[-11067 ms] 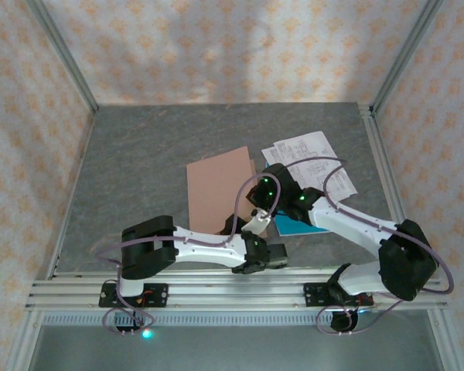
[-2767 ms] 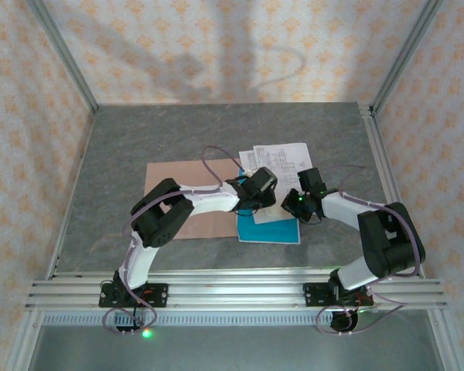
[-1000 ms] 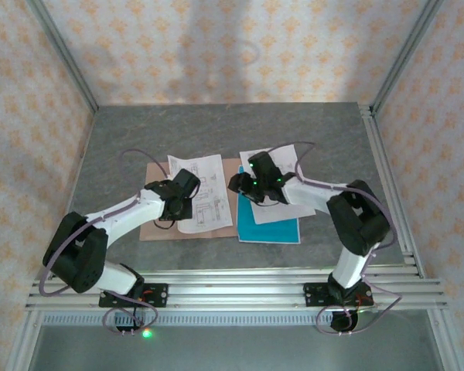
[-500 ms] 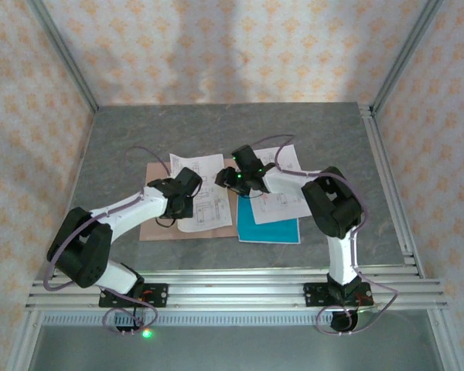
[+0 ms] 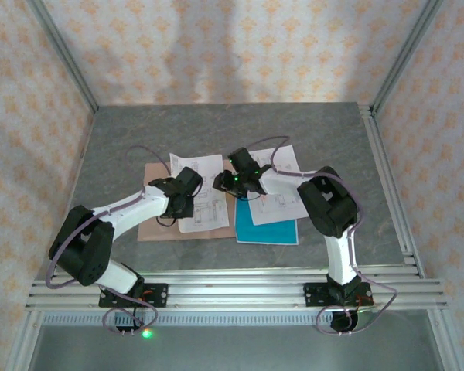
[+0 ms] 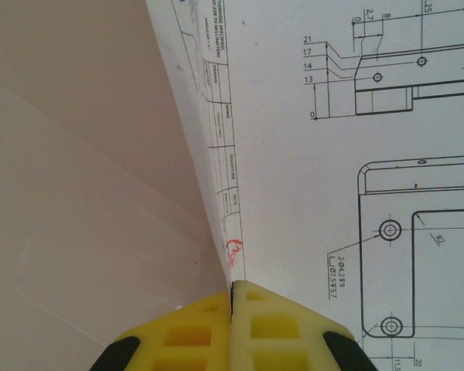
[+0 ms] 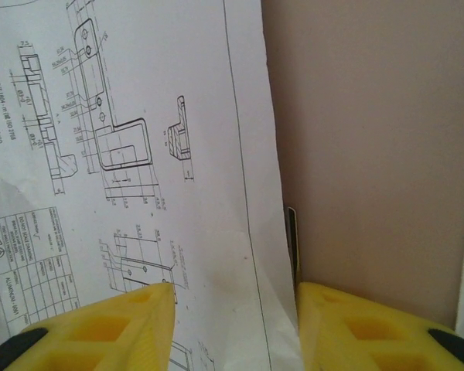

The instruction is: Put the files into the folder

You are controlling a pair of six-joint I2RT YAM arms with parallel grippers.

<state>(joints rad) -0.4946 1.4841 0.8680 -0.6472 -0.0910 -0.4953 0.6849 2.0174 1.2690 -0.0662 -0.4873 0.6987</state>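
Lying flat on the grey tabletop [image 5: 139,139], left of centre, the pinkish-brown folder [image 5: 156,222] carries one white drawing sheet [image 5: 203,197] over its right part. The left gripper [image 5: 178,203] sits at the sheet's left edge. In the left wrist view its yellow fingers [image 6: 193,328] are pressed together, pinching that edge beside the title block and a small red mark. The right gripper [image 5: 219,184] is at the sheet's right edge, its fingers [image 7: 131,317] spread. One is over the print and the other over bare folder card, straddling the paper's edge; contact cannot be told. A small metal clip [image 7: 291,232] shows at that edge, between the fingers. Just right of the folder lies the teal-blue sheet [image 5: 267,230], with more white printed sheets [image 5: 282,197] overlapping its far end.
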